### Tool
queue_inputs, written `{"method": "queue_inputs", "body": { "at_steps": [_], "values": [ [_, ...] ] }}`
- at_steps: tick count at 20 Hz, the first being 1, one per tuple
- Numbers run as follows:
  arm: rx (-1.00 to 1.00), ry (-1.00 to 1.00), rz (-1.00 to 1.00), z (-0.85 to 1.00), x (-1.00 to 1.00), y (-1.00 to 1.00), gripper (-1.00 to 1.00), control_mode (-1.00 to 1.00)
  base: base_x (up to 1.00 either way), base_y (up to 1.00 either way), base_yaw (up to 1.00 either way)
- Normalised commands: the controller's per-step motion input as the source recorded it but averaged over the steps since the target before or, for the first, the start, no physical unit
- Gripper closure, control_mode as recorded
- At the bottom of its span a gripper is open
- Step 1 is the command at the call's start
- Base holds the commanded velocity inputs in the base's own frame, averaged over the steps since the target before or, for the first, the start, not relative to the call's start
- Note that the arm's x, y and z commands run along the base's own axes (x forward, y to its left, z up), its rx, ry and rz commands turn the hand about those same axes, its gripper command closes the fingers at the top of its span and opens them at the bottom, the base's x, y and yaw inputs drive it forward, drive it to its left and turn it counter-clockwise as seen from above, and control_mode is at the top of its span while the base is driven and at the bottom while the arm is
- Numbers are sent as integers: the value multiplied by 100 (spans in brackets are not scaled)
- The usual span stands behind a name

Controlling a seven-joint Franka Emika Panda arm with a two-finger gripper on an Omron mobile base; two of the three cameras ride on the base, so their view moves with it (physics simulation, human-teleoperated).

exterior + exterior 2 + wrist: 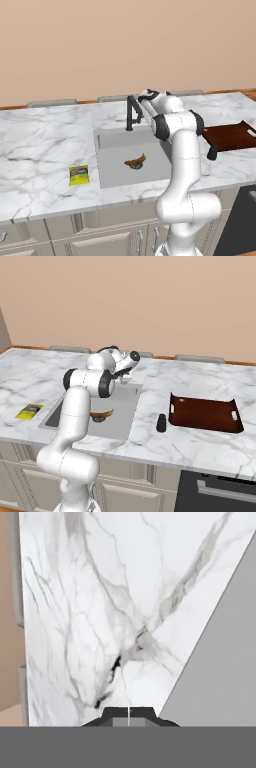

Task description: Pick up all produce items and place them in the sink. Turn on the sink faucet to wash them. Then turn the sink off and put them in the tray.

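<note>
Far left on the marble counter [40, 145]: flat yellow snack packet [79, 175], right beside the sink [115, 172]. In the grey basin: brownish banana [135, 161] lying by the round drain. At the back rim: black faucet [132, 112], with the gripper [129, 713] raised just beside its spout, fingertips pressed together, holding nothing. Right of the basin: small dark shaker [161, 423], then the reddish-brown tray [205, 415], bare
</note>
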Motion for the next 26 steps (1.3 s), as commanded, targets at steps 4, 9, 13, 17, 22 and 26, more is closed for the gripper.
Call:
{"method": "queue_inputs", "body": {
  "at_steps": [4,9,13,17,22,26],
  "values": [
    [0,0,0,14,-24,55,100,-100,0,0,0],
    [0,0,0,28,-16,29,100,-100,0,0,0],
    [3,0,-2,42,-10,-10,100,-100,0,0,0],
    [2,0,0,32,-84,-71,-100,-100,0,0,0],
    [0,0,0,-7,-100,-97,-100,-100,0,0,0],
    [-8,-2,10,-53,-100,-26,-100,-100,0,0,0]
  ]
}}
